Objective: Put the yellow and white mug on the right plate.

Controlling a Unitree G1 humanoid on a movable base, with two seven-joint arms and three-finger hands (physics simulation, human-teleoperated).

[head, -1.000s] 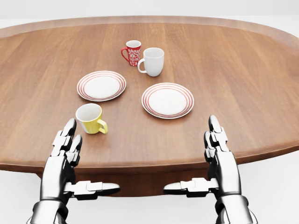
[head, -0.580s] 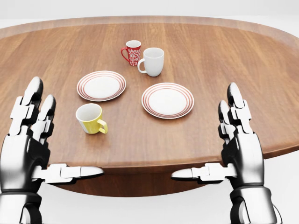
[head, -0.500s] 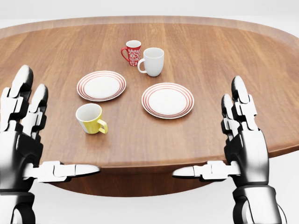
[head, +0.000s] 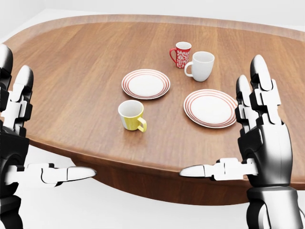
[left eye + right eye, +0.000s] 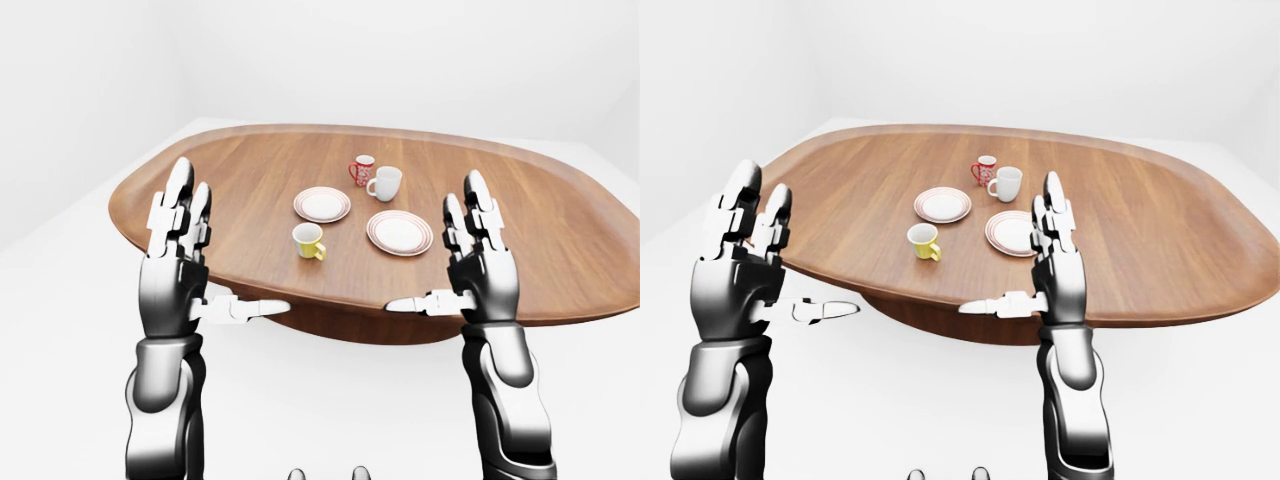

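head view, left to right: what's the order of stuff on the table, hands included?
Left robot hand → yellow and white mug → left plate → red mug → white mug → right plate → right robot hand, which overlaps that plate's right edge.

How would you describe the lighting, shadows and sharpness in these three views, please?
Head view: even, soft light, faint shadows under the yellow and white mug and right plate; everything sharp, no blur. Left-eye and right-eye views: a wider picture, a pale sheen on the table, soft highlights on the black right hand.
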